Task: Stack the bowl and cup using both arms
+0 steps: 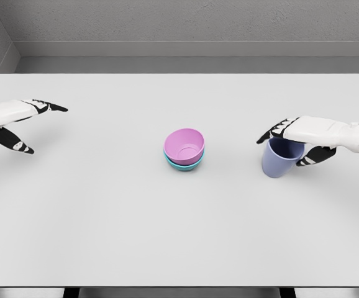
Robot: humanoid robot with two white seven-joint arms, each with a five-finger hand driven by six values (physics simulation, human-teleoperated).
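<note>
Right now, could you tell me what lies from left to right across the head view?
Left hand → pink bowl nested in the teal bowl → purple cup, with the right hand open around it.

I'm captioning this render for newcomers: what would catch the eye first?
The pink bowl nested in a teal bowl at the middle of the white table. Next, at the right, the right hand open around a blue cup. The left hand hovers open at the far left.
</note>
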